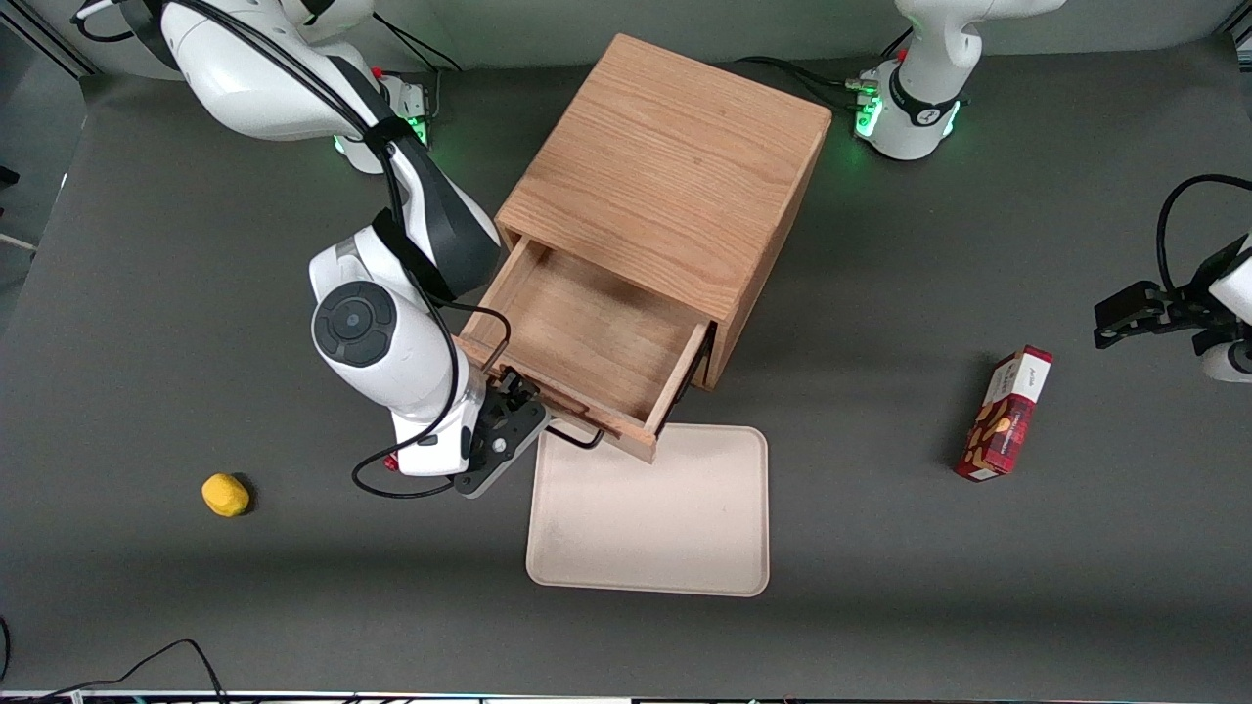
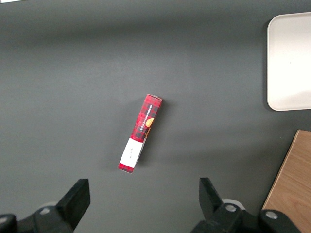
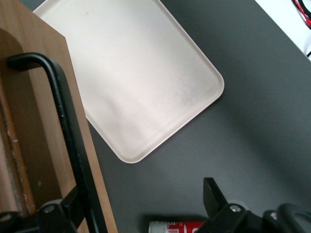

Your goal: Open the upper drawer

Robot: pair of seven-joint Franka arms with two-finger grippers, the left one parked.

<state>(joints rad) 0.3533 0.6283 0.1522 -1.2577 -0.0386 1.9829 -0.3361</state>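
Note:
The wooden cabinet (image 1: 675, 186) stands mid-table. Its upper drawer (image 1: 587, 332) is pulled well out and its inside is bare. The lower drawer is hidden under it. The thin black wire handle (image 1: 577, 437) sits on the drawer front, which is nearest the front camera. My right gripper (image 1: 518, 396) is at the handle's end toward the working arm. In the right wrist view the gripper (image 3: 141, 204) is open. The handle (image 3: 63, 121) runs along the drawer front (image 3: 39, 145) and passes just inside one finger (image 3: 73, 206); the other finger is far from it.
A beige tray (image 1: 650, 513) lies in front of the open drawer, also in the right wrist view (image 3: 136, 77). A red snack box (image 1: 1006, 416) lies toward the parked arm's end. A yellow lump (image 1: 225, 494) lies toward the working arm's end.

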